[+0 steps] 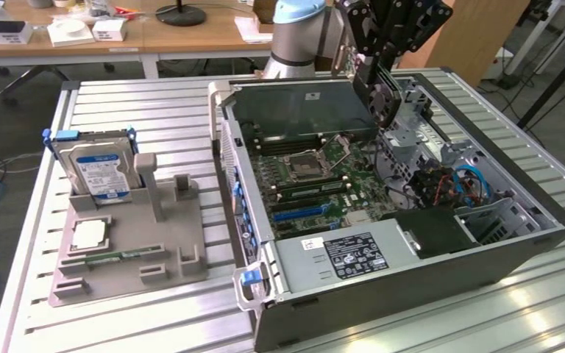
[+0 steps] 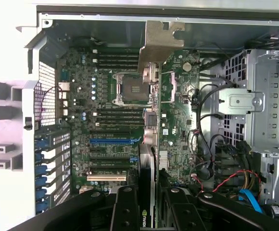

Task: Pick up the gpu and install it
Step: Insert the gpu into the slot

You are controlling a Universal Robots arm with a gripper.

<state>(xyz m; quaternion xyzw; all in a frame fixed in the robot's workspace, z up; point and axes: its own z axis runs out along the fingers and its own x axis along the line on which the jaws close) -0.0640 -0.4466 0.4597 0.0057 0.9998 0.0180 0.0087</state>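
My gripper hangs over the far end of the open computer case, shut on the gpu. The gpu is a dark card with a fan, held on edge above the case's interior. In the wrist view the gpu runs edge-on between the two black fingers, and its grey metal bracket shows at its far end. The card hovers over the green motherboard, beside the processor socket. A blue expansion slot lies on the board to one side of the card. My gripper grips the card from both faces.
At the exterior view's left a grey fixture holds a silver hard drive, a processor chip and a green memory stick. Red and blue cables and a drive cage crowd the case's other side. Desks stand behind.
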